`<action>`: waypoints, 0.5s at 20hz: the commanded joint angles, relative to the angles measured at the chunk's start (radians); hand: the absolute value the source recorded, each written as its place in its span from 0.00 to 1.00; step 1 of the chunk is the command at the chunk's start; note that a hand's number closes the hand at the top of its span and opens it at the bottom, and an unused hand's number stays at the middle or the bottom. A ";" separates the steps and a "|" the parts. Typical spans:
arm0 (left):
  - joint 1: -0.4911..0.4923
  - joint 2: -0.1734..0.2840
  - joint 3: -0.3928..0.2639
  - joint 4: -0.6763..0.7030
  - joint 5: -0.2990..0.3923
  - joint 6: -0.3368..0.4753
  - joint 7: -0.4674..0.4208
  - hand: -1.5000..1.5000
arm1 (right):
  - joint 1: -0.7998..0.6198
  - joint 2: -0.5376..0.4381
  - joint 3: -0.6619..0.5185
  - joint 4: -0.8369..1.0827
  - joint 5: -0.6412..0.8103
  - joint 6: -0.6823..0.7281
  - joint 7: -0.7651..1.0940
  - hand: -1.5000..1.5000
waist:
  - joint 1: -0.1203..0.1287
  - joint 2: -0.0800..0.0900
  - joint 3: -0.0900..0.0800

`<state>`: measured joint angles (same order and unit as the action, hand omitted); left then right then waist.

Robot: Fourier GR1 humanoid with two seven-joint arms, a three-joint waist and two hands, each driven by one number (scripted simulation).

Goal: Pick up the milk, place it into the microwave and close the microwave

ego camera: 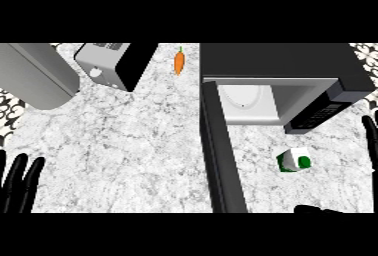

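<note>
The milk (294, 160) is a small white carton with green sides and a green cap, standing on the marble counter in front of the microwave. The black microwave (295, 65) sits at the upper right with its white inside (249, 102) showing. Its dark door (220, 155) swings out toward me, left of the milk. My left hand (19, 182) rests open at the lower left edge, fingers up. My right hand (370, 131) shows as straight fingers at the right edge, right of the milk, with its thumb (314, 210) at the bottom edge; it holds nothing.
A toaster (112, 62) stands at the upper middle left. A grey appliance (37, 75) lies at the far left. An orange carrot (179, 61) lies between the toaster and the microwave. Bare marble counter (125, 150) spreads left of the door.
</note>
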<state>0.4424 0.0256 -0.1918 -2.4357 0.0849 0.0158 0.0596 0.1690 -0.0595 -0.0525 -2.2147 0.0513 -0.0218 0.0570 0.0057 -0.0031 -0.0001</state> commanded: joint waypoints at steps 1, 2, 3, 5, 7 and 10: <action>0.061 0.013 0.006 -0.086 0.034 -0.012 0.041 0.00 | 0.077 0.009 -0.022 -0.025 0.022 -0.008 -0.011 0.00 | -0.004 0.001 0.000; 0.205 0.030 -0.016 -0.138 0.070 -0.071 -0.025 0.00 | 0.169 0.004 -0.046 -0.044 -0.020 0.027 -0.071 0.00 | 0.002 -0.004 0.000; 0.169 0.027 0.020 -0.124 0.082 -0.060 -0.012 0.00 | 0.026 0.008 -0.023 0.037 0.059 -0.026 -0.005 0.00 | 0.006 0.001 0.000; 0.227 -0.004 -0.080 -0.166 -0.011 -0.049 -0.039 0.00 | 0.079 0.033 -0.003 0.070 0.066 -0.018 -0.082 0.00 | 0.007 -0.001 0.000; 0.292 0.044 0.021 -0.143 0.109 -0.116 -0.102 0.00 | 0.024 0.024 -0.019 0.123 0.071 -0.029 -0.061 0.00 | 0.012 -0.001 -0.001; 0.279 0.043 0.055 -0.142 0.138 -0.126 -0.108 0.00 | 0.079 0.056 -0.042 0.211 0.069 -0.052 -0.157 0.00 | 0.007 0.000 0.000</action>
<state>0.6723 0.0490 -0.1922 -2.4725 0.0948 -0.0758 -0.0409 0.2239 -0.0186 -0.0695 -2.0837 0.1204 -0.0609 -0.0406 0.0144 -0.0036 -0.0003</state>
